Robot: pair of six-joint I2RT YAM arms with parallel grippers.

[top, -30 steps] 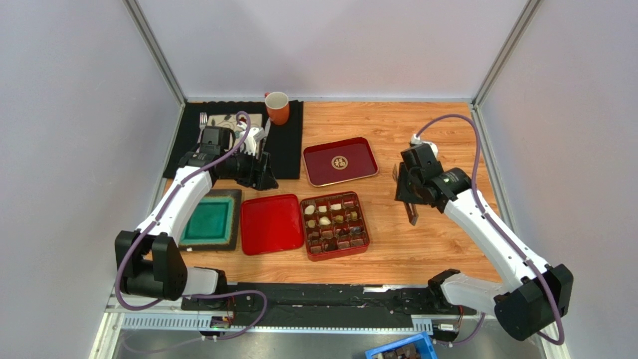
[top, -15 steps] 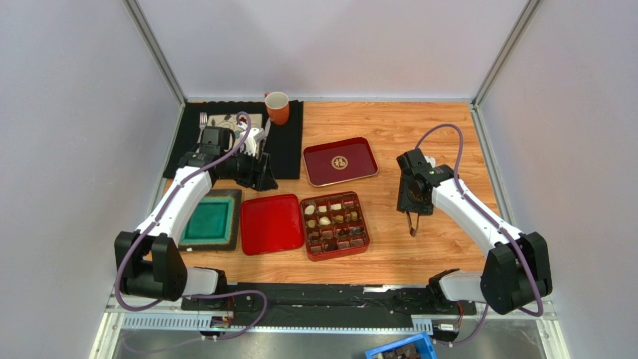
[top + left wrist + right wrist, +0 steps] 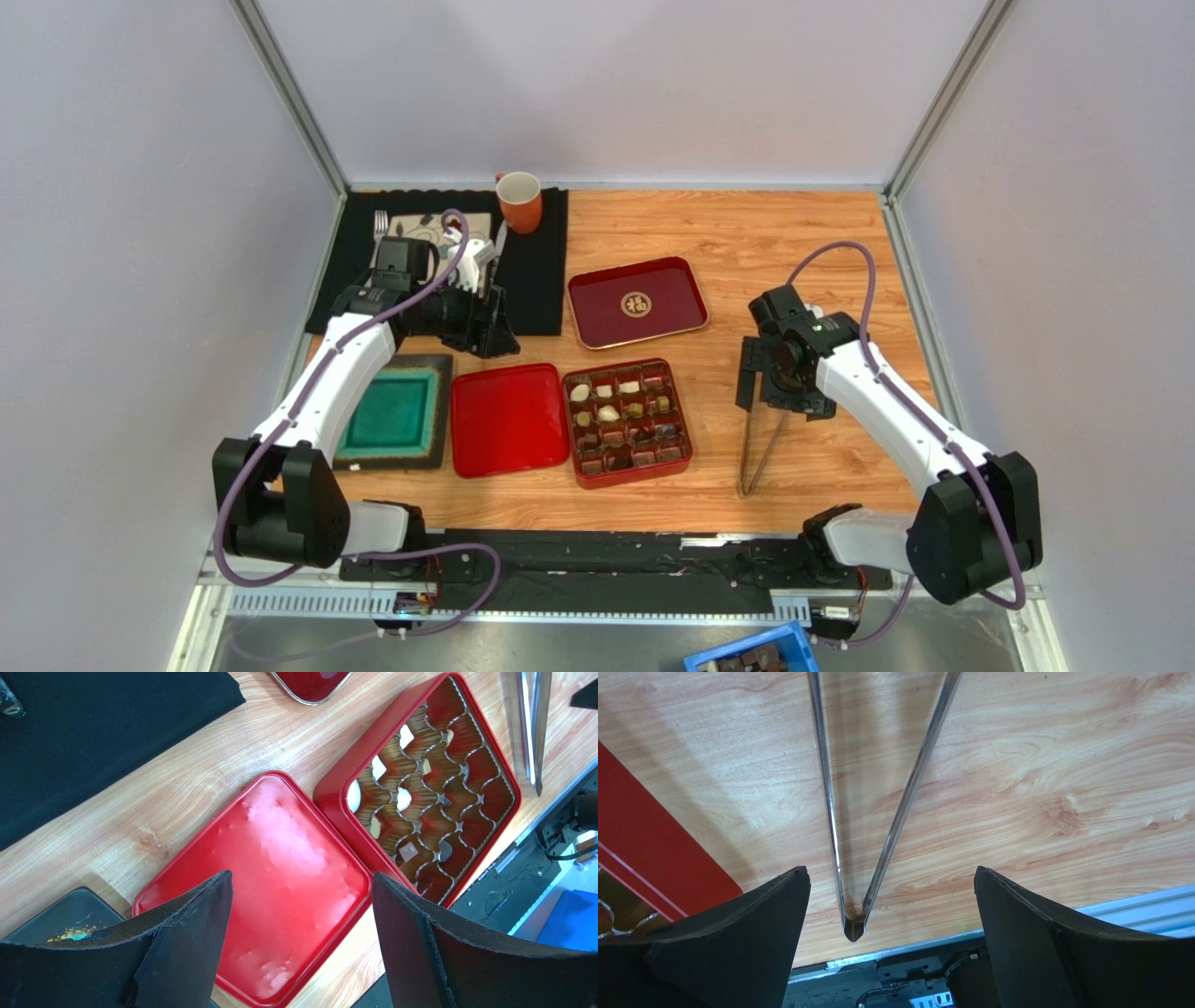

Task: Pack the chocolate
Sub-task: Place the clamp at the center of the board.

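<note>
My right gripper [image 3: 890, 875] stands wide, its fingers [image 3: 738, 938] well apart and touching nothing. Under it, between the two fingers, a pair of metal tongs [image 3: 833, 812] lies flat on the wooden table [image 3: 1053, 777]. The joined end of the tongs points toward my bases and the two arms spread away from me.

To the left of this gripper sits the red box with gridded compartments [image 3: 634, 473]. The chocolate [image 3: 403, 798] is in it, white and dark brown pieces lying in several of the compartments.

My left gripper [image 3: 300, 878] is also spread wide, with nothing between its fingers [image 3: 189, 938]. It hangs above the table. Below it lies the flat red lid [image 3: 281, 847], with the box just beside the lid on the right. To the right of this gripper rests the dark red tray with a gold emblem [image 3: 676, 287]. Beyond the gripper an orange mug [image 3: 519, 200] stands on a black mat [image 3: 540, 273].
</note>
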